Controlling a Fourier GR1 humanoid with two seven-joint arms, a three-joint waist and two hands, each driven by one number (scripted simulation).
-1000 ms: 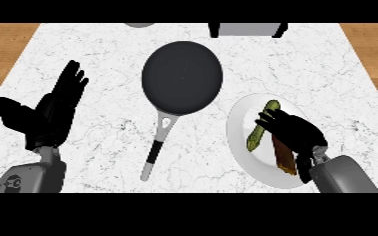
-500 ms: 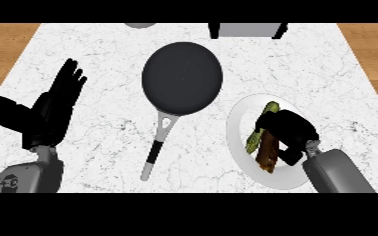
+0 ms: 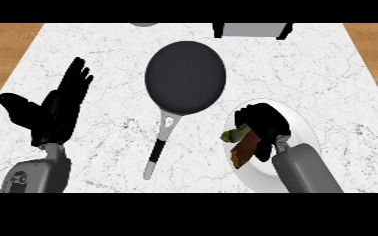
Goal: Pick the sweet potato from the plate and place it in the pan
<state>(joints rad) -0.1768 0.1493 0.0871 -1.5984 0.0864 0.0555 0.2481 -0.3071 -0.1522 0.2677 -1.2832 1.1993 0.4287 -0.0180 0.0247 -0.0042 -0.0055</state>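
Resting on the white marbled worktop [image 3: 111, 50], the black pan [image 3: 185, 77] sits near the centre with its grey-and-black handle pointing toward the lower edge of the head view. The pan's round interior is dark and holds nothing. No brand, label or legible writing can be read on the pan, the plate or any other item.

The white plate [image 3: 303, 130] lies to the right of the pan handle, close to it but apart. At the plate, a brown, elongated sweet potato [image 3: 246, 150] is held in the right robot hand [image 3: 264, 125], and a small green item [image 3: 235, 133] shows at the hand's left side, at the plate's left rim. The right robot hand's fingers are curled down around the upper part of the sweet potato, hiding that part of it. Whether the sweet potato touches the plate or is raised off it cannot be determined.

The left robot hand [image 3: 55, 110] shows at the left edge, fingers straight and spread upward, thumb out, holding nothing.

Two grey objects [image 3: 251, 29] are cut off at the worktop's far edge.
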